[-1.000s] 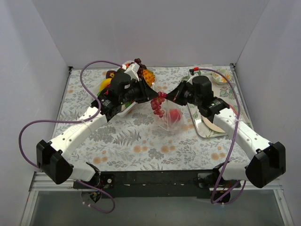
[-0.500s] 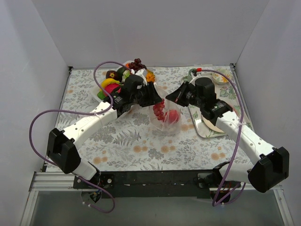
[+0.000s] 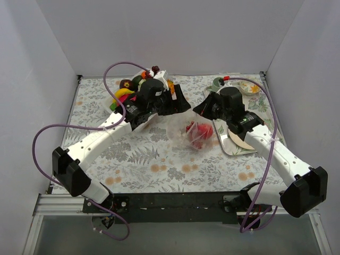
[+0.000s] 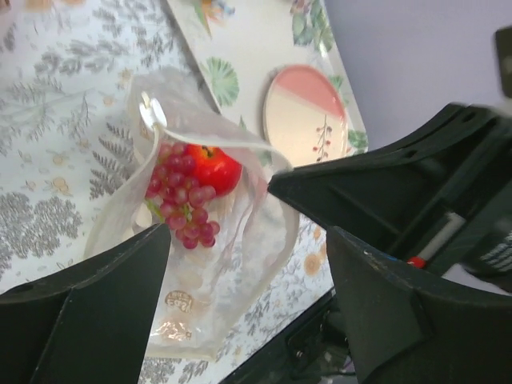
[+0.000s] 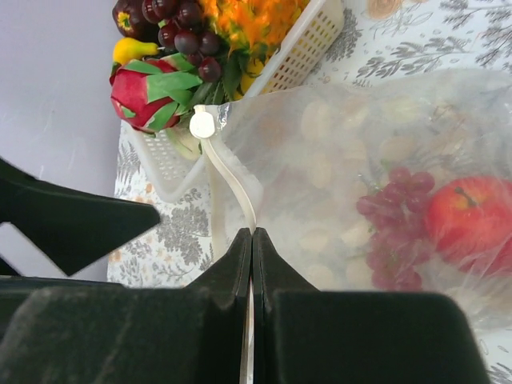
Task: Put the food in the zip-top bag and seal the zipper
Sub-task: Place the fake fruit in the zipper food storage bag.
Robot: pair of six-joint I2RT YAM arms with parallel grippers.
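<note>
The zip-top bag (image 3: 190,134) lies crinkled on the flowered cloth between the arms. Inside it are a red round fruit (image 3: 203,129) and a bunch of pink-red grapes (image 4: 182,202), next to the red fruit (image 4: 214,170). My left gripper (image 3: 182,104) hovers open just above and left of the bag's mouth, and its fingers (image 4: 120,288) hold nothing. My right gripper (image 5: 252,234) is shut on the zipper (image 5: 232,180), the pale strip along the bag's mouth, just below a white slider (image 5: 202,124). More food fills the white basket (image 3: 133,90) behind the left arm.
The white basket (image 5: 308,44) of toy fruit stands just beyond the bag's mouth. A patterned tray (image 3: 229,144) with a pink plate (image 4: 304,112) lies under the right arm. A small bowl (image 3: 249,88) sits at the back right. White walls close in three sides.
My left gripper has opened and let go of the grapes, which now lie in the bag beside the red fruit. It has drawn back slightly. The right gripper kept its hold.
</note>
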